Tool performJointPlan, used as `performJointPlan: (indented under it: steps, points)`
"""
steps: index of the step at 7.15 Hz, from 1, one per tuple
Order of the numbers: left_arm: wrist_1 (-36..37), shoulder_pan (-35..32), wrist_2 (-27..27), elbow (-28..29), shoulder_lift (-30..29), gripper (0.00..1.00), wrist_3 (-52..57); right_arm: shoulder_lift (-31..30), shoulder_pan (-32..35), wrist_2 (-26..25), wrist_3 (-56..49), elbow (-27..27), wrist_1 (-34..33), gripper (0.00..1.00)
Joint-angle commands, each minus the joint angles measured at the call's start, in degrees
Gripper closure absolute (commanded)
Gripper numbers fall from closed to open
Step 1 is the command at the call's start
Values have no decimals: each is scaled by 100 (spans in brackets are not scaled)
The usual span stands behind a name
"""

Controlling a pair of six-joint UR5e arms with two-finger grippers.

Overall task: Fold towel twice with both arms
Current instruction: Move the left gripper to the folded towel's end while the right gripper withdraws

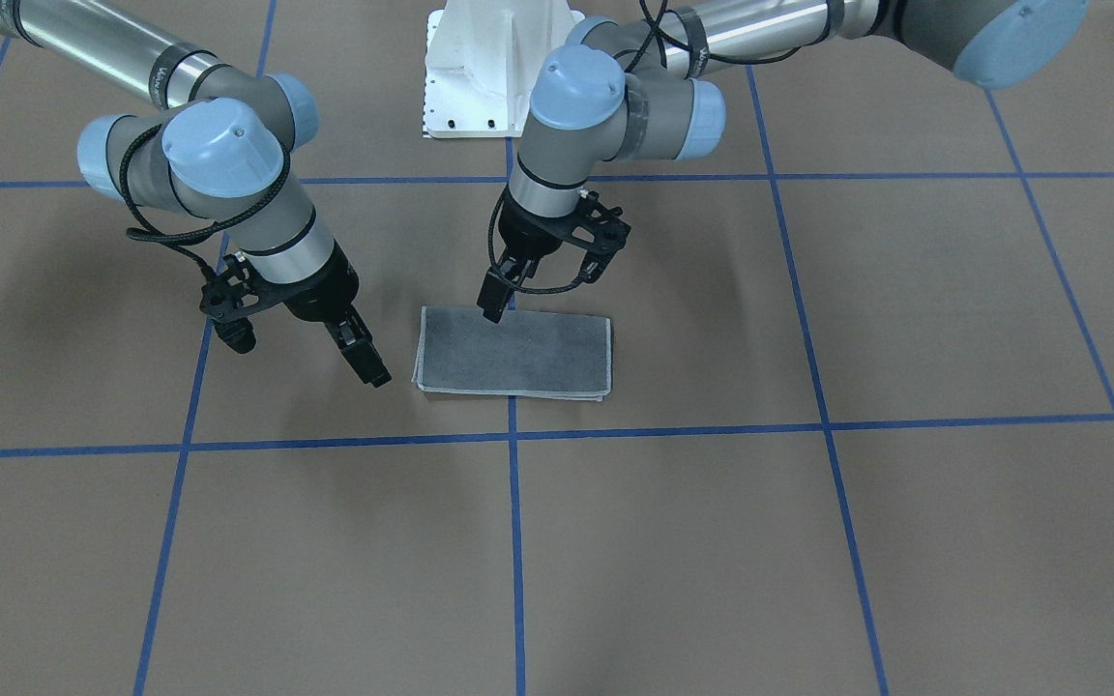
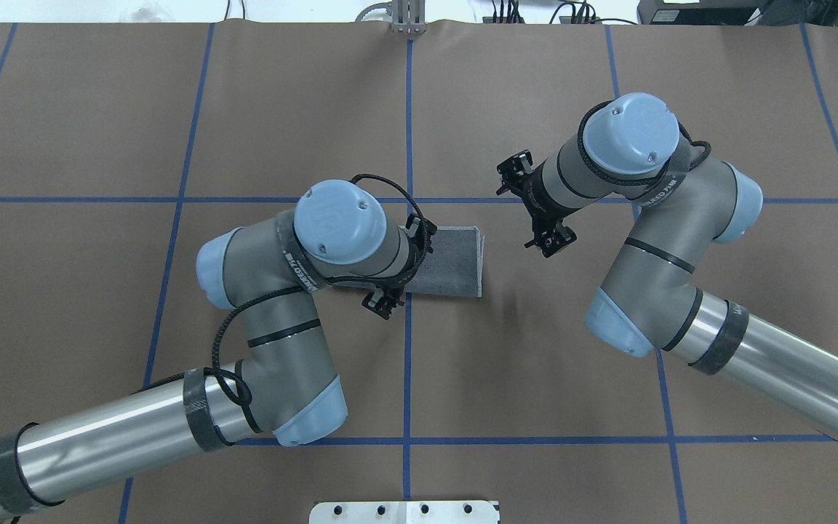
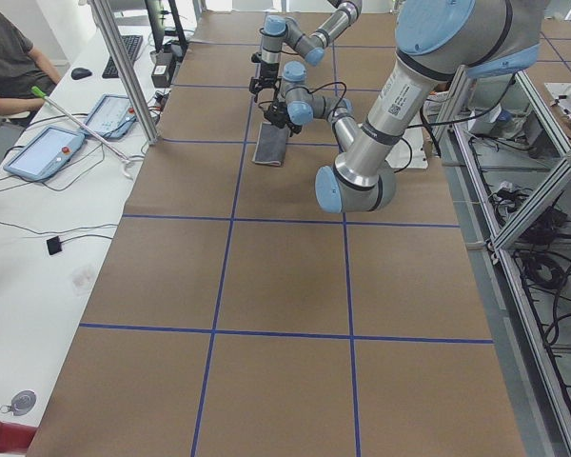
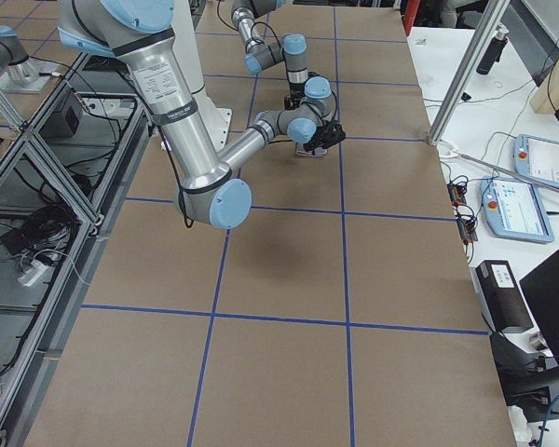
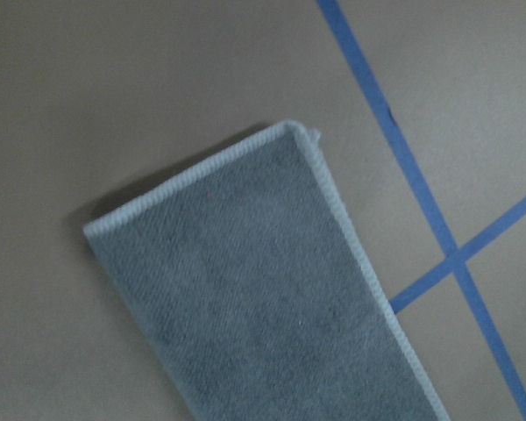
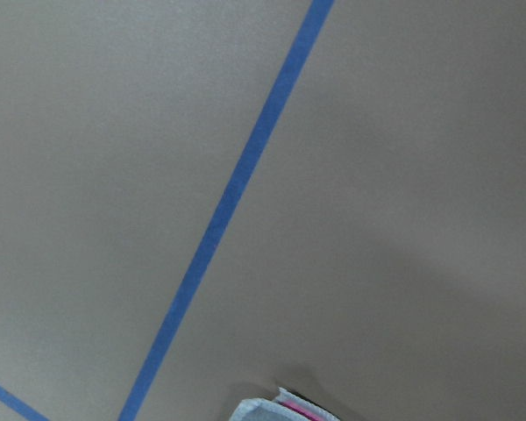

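Towel is laid flat on bench, approx. mid-bench, folded into a long rectangle w/ dark grey face up and light grey stitched edge round it. Stacked layer edges are seen along the side away from the robot. A thin pink sliver is seen btwn layers at one corner in right wrist view. Towel is crossed by one blue tape line running under it, and lies just on the robot's side of the crossing tape line.

Left end effector: pointed down, tip over the towel's robot-side edge, offset toward the robot's right. Contact w/ cloth can't be told. Fingers are seen spread apart from the front cam. No fingers are shown in left wrist view, only one end of the towel, flat, next to a tape crossing.

Right end effector: tilted, tip near the towel's short end on the robot's right, apart from the cloth. Nothing is seen held. Fingers are spread apart too; only brown bench, tape and the towel corner are seen by its wrist cam.

Overhead view: both end effectors are visible, and part of the towel is covered by the left wrist.

White pedestal base is seen at the robot's edge of the bench. In ext. left view a person is seated at a side table w/ two tablets on it.
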Motion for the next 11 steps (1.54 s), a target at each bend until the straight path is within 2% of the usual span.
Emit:
performJointPlan:
  steps: [1,3,4,11]
  points:
    - [133,143,86,615,-526,5,-158,-59,84,2,-158,-16,-1,0]
    - [98,169,191,1179,-939,9,-228,-278,381,395,-534,-8,-1,0]
    - [89,178,191,1225,-994,13,-315,-340,471,511,-710,-16,-1,0]
    - [10,389,472,1752,-1345,19,-597,-463,454,512,-774,-78,8,0]
